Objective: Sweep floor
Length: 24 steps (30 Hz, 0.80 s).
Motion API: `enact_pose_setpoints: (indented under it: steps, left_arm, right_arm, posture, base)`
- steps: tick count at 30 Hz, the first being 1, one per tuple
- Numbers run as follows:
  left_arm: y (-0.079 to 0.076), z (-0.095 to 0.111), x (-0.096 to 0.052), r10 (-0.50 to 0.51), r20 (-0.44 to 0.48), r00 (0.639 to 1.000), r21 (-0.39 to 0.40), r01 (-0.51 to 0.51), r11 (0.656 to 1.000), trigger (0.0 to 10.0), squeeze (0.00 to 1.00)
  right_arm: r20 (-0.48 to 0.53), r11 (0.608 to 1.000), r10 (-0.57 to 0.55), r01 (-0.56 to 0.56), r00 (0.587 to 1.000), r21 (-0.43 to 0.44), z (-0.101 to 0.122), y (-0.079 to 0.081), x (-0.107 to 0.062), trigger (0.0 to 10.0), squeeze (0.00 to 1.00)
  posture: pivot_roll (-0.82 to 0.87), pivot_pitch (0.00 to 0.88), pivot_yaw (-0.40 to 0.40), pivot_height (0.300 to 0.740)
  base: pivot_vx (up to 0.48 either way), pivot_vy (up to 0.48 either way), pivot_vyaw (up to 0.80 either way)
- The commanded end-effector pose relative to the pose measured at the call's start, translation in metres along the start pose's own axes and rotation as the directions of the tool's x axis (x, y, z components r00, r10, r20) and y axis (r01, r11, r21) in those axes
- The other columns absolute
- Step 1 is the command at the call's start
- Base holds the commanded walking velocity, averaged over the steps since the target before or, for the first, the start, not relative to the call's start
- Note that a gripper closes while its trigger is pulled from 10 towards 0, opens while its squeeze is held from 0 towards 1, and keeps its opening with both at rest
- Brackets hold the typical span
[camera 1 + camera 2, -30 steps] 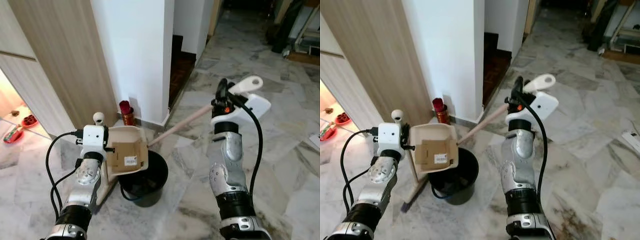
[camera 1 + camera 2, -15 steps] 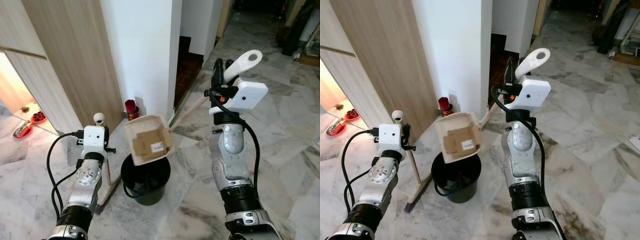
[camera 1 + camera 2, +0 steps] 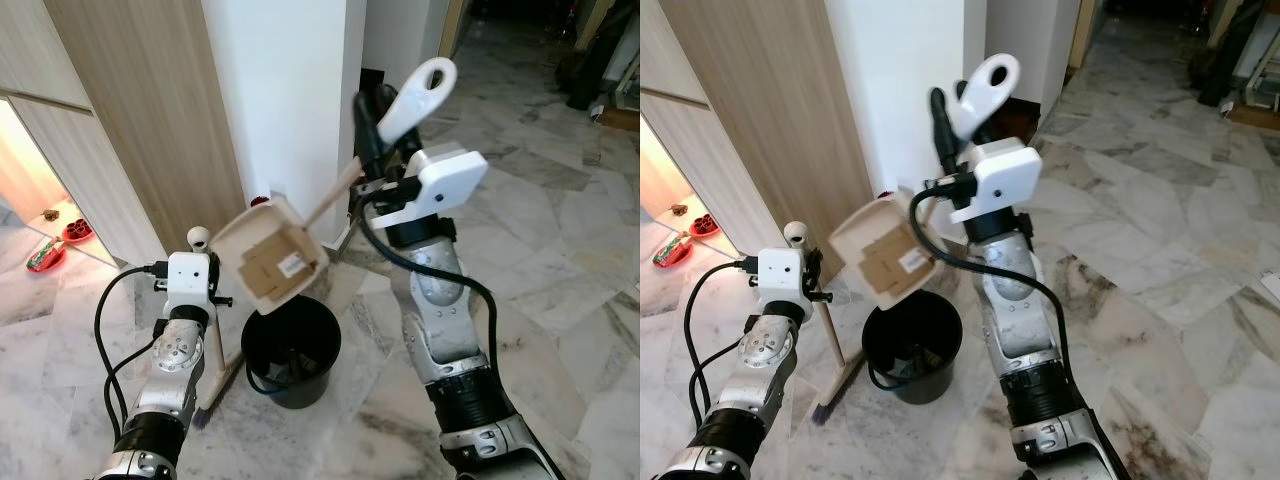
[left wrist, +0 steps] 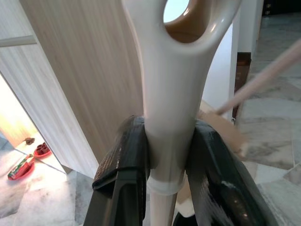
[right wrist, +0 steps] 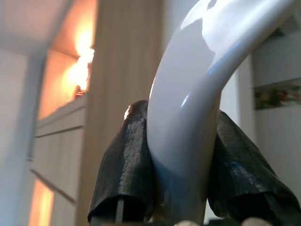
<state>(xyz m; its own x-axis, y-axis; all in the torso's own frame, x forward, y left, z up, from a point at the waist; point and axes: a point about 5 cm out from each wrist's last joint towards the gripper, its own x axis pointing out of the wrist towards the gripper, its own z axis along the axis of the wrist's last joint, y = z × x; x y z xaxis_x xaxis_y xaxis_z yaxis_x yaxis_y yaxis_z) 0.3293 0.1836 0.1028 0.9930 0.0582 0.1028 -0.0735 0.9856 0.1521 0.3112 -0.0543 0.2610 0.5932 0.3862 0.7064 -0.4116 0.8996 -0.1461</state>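
Left eye view, from nine o'clock to three: the left gripper is clamped on the broom, standing upright beside the black bucket, while the right gripper grips the dustpan handle at one o'clock, holding the dustpan tipped above the bucket. The step in hand looks like emptying sweepings; next, tilt the pan further so the cardboard scrap slides in. Left wrist view shows black fingers squeezing the broom's white grip, which the head views barely resolve.
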Motion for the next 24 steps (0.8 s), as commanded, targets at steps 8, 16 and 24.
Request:
enact_pose_setpoints:
  steps: [8, 16, 24]
  left_arm:
    - [0.003, 0.011, 0.003, 0.005, 0.065, 0.998, 0.001, -0.005, 1.0, 10.0, 0.0]
    - [0.003, 0.012, 0.003, 0.005, 0.066, 0.998, -0.002, -0.005, 1.0, 10.0, 0.0]
    - [0.003, 0.011, 0.002, 0.003, 0.066, 0.998, -0.007, -0.003, 1.0, 10.0, 0.0]
  right_arm:
    - [0.131, 0.981, 0.192, -0.189, 0.973, -0.036, 0.028, 0.023, 0.007, 10.0, 0.0]
    - [0.119, 0.961, 0.275, -0.268, 0.954, -0.07, 0.031, 0.032, 0.005, 10.0, 0.0]
    - [0.077, 0.945, 0.299, -0.283, 0.951, -0.165, 0.028, 0.026, 0.002, 10.0, 0.0]
  posture:
    - [0.03, 0.0, 0.034, 0.74]
    - [0.03, 0.0, 0.035, 0.74]
    - [0.03, 0.0, 0.035, 0.74]
  base:
    - [0.0, 0.0, 0.0]
    - [0.0, 0.0, 0.0]
    - [0.0, 0.0, 0.0]
